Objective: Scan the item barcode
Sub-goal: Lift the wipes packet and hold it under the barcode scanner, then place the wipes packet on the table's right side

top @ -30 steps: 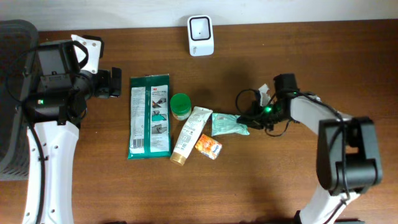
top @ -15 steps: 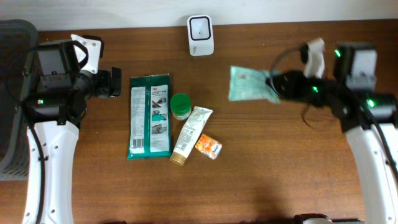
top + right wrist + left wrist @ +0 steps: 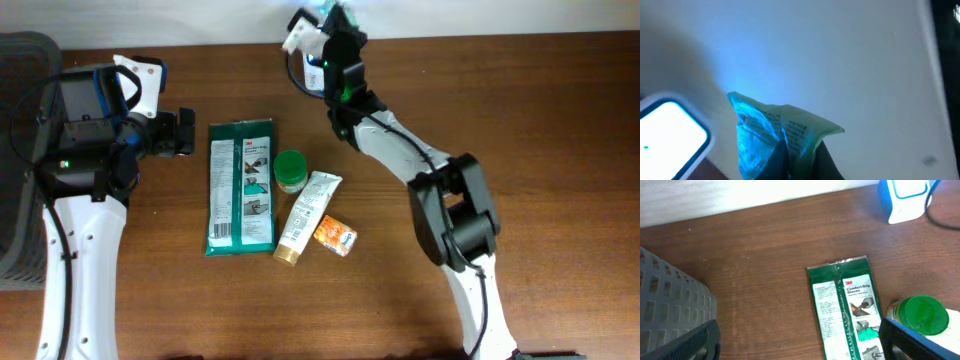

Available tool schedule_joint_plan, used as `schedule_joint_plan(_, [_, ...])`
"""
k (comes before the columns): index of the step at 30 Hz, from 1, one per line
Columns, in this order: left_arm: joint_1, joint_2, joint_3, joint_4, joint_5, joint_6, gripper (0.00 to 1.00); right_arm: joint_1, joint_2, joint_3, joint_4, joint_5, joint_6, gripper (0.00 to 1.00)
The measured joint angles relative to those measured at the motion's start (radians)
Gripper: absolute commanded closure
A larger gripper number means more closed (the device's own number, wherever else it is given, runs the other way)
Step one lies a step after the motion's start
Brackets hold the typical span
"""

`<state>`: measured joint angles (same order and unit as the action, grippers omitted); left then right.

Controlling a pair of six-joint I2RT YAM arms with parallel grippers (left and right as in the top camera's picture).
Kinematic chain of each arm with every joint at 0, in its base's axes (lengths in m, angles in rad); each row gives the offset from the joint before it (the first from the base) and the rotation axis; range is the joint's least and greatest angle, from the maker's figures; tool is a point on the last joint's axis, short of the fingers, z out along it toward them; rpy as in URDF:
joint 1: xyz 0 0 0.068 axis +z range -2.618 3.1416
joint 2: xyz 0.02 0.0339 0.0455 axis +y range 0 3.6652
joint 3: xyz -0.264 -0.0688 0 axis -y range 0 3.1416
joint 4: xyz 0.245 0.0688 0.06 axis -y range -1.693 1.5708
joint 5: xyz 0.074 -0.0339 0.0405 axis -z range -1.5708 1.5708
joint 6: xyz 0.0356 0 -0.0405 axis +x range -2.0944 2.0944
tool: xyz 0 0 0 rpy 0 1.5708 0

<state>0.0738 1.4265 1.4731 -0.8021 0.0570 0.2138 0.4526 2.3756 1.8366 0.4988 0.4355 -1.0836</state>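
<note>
Overhead view of a brown wooden table (image 3: 560, 250) with two white robot arms. The right arm (image 3: 400, 150) reaches across to the far middle edge of the table. Its jaws are closed on a crumpled teal packet (image 3: 771, 134), pinching it at its lower edge. The packet is held up off the table, just beside a small white barcode scanner (image 3: 905, 200). The scanner stands at the far edge and glows blue, and its light tints the packet and the pale wall behind it.

The left arm (image 3: 85, 150) stays at the left side of the table, beside a grey mesh basket (image 3: 670, 305). Its jaws are wide open and hold nothing.

Four items lie in the middle of the table:
- A flat green pack of gloves (image 3: 240, 185).
- A green-lidded jar (image 3: 290, 170), just right of the pack.
- A pale tube (image 3: 307, 215), near the jar.
- A small orange packet (image 3: 335, 235), right of the tube.
</note>
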Motion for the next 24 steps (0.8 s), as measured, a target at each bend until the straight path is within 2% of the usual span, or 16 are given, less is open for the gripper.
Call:
schedule_joint_plan(3, [0.000, 0.000, 0.000, 0.001, 0.000, 0.000, 0.01, 0.000, 0.046, 0.000, 0.004, -0.030, -0.093, 0.96])
schedule_joint_plan(10, [0.000, 0.000, 0.000, 0.001, 0.000, 0.000, 0.01, 0.000, 0.046, 0.000, 0.058, -0.037, -0.121, 0.96])
schedule_joint_plan(13, [0.000, 0.000, 0.000, 0.001, 0.000, 0.000, 0.01, 0.000, 0.041, 0.000, 0.027, -0.038, -0.068, 0.96])
schedule_joint_plan(15, [0.000, 0.000, 0.000, 0.001, 0.000, 0.000, 0.01, 0.000, 0.000, -0.003, -0.108, -0.037, 0.005, 0.96])
schedule_joint_plan(17, [0.000, 0.000, 0.001, 0.000, 0.000, 0.000, 0.01, 0.000, -0.135, -0.005, -0.272, -0.040, 0.145, 0.96])
schedule_joint_plan(20, [0.000, 0.000, 0.003, -0.002, 0.000, 0.000, 0.01, -0.009, -0.482, 0.014, -0.669, -0.105, 0.488, 0.96])
schedule_joint_plan(22, [0.000, 0.000, 0.004, 0.001, 0.000, 0.000, 0.01, -0.056, -0.728, 0.023, -1.004, -0.150, 0.834, 0.96])
schedule_joint_plan(23, [0.000, 0.000, 0.004, 0.003, 0.000, 0.000, 0.01, -0.090, -0.785, 0.035, -1.123, -0.178, 0.949, 0.96])
schedule_joint_plan(24, [0.000, 0.000, 0.004, -0.001, 0.000, 0.000, 0.01, -0.170, -0.858, 0.029, -1.319, -0.239, 1.100, 0.96])
